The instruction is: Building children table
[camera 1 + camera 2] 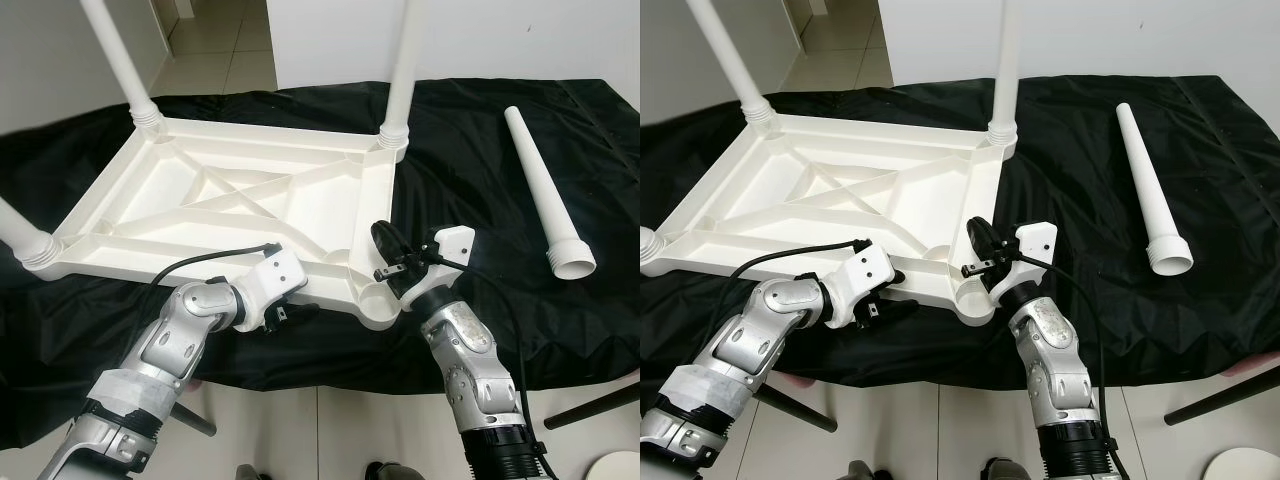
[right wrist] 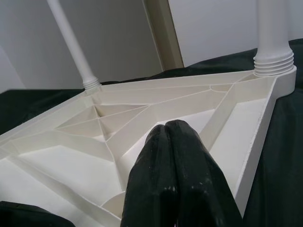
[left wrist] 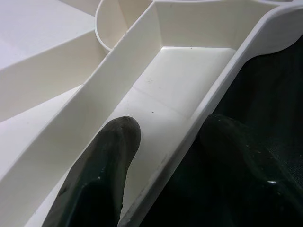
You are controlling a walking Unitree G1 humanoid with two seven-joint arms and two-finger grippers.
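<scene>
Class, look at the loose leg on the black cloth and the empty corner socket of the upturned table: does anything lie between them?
Nothing lies on the cloth between the leg and the socket. The right gripper, fingers together, hovers just above that socket and would need to move aside.

A white plastic children's table (image 1: 240,205) lies upside down on the black cloth (image 1: 470,170), ribbed underside up, three legs standing screwed into corner sockets, while a fourth loose leg (image 1: 545,195) lies well apart on the cloth beside it.
</scene>
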